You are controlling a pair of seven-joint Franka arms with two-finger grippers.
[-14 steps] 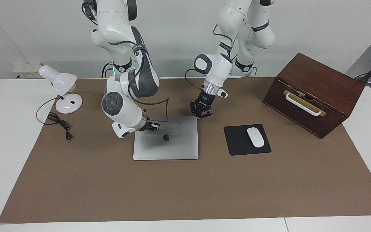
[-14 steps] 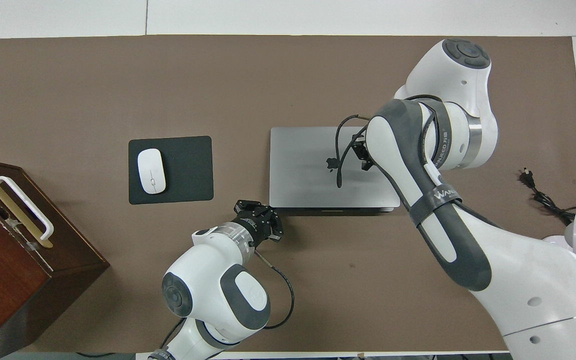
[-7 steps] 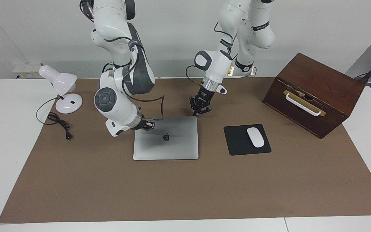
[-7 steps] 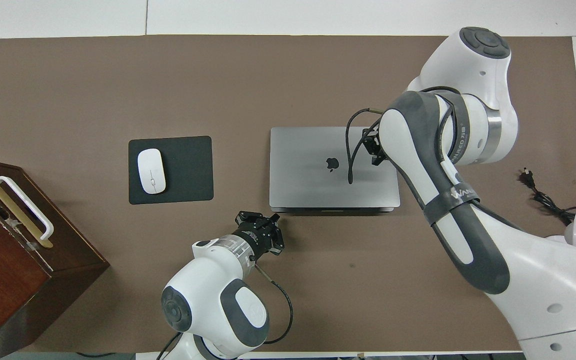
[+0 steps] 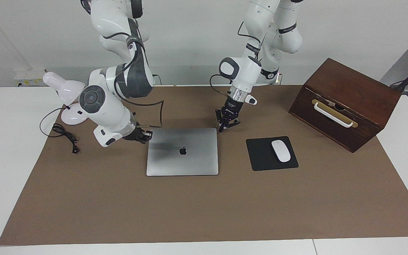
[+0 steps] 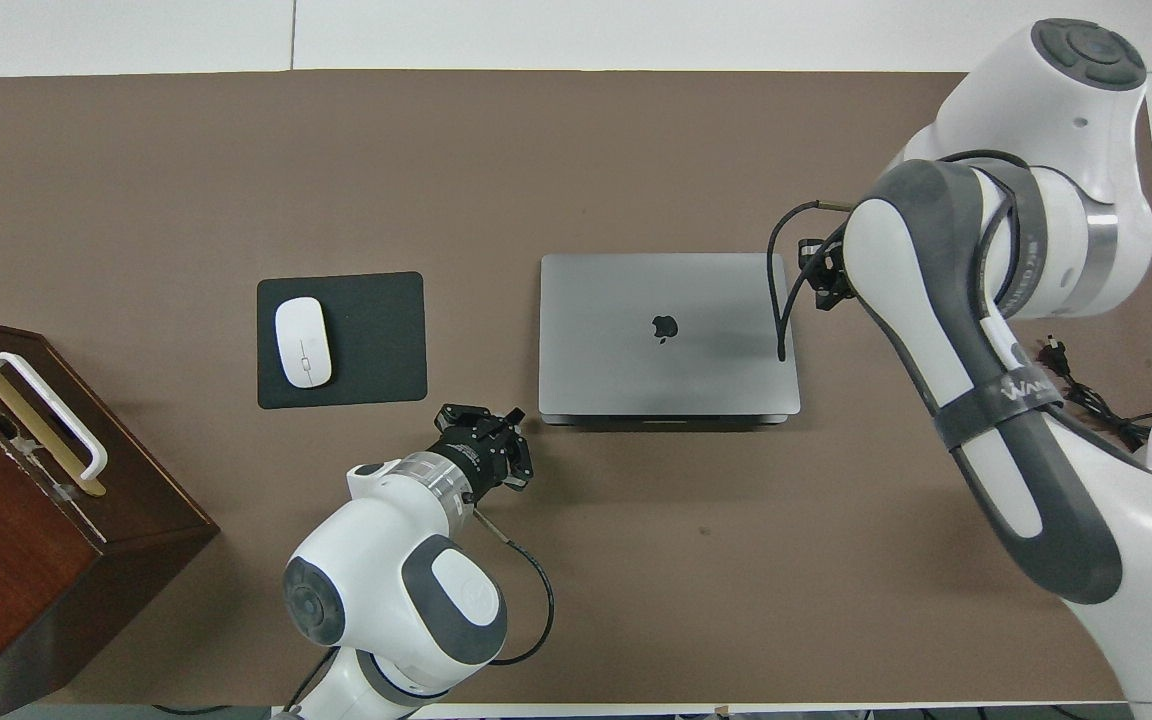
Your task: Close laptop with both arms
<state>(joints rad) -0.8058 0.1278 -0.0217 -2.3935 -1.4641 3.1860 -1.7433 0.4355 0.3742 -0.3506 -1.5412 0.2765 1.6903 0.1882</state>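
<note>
Two grippers pinched shut, empty | left gripper point(image 5: 221, 130) and right gripper point(image 5: 148, 135) beside closed laptop point(image 5: 182, 151)

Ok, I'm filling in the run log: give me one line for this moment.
laptop: lid shut flat | left gripper: shut, beside laptop corner, holding nothing | right gripper: shut, beside other corner, holding nothing
</note>
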